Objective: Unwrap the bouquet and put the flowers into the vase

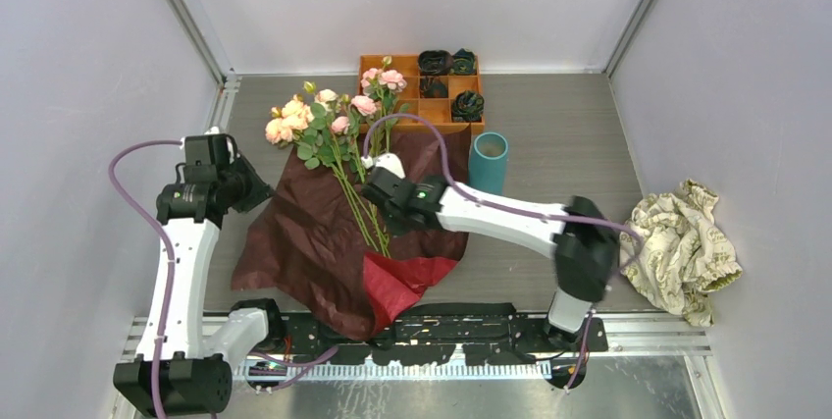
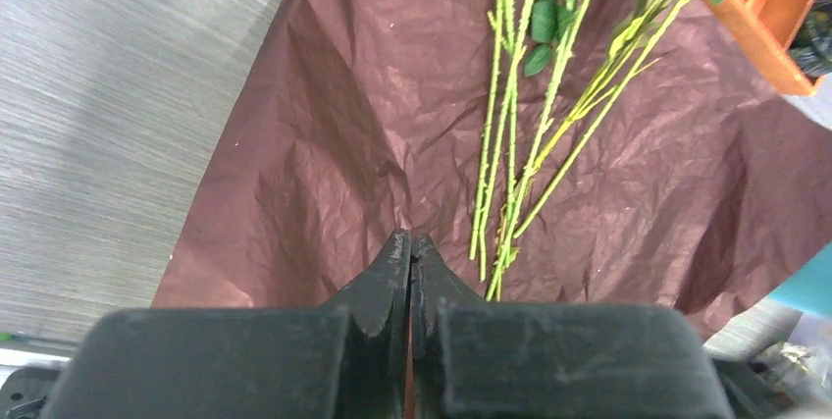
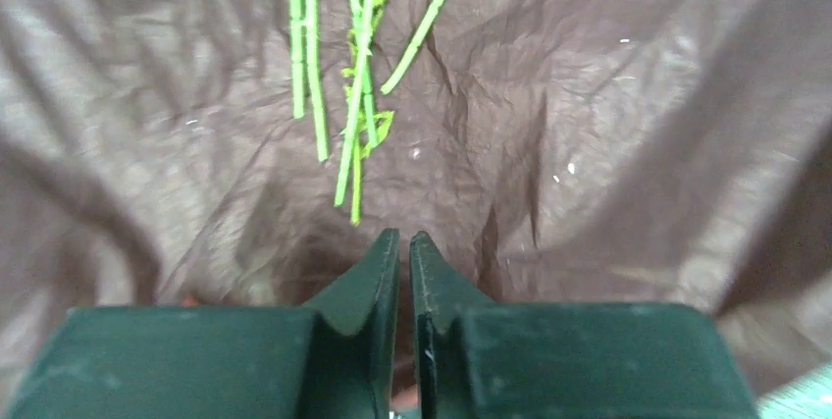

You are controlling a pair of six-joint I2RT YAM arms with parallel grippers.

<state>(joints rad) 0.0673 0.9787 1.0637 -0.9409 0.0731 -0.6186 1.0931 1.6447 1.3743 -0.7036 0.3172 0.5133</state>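
The bouquet lies unwrapped: its dark maroon wrapping paper [image 1: 314,233] is spread flat on the table. The flowers [image 1: 329,120], pink and peach roses, rest on it with their heads to the far left and their green stems [image 2: 510,144] running toward me. The teal vase [image 1: 489,162] stands upright just right of the paper. My left gripper [image 1: 253,188] [image 2: 410,235] is at the paper's left edge, shut and empty, well above the table. My right gripper [image 1: 378,198] [image 3: 404,237] hovers low over the paper just short of the stem ends [image 3: 353,198]. Its jaws are nearly together with nothing between the tips.
An orange compartment tray [image 1: 407,105] with dark rosettes sits at the back, touching the rose heads. A crumpled beige patterned cloth [image 1: 687,247] lies at the right. A red fold of the paper [image 1: 402,277] hangs near the front edge.
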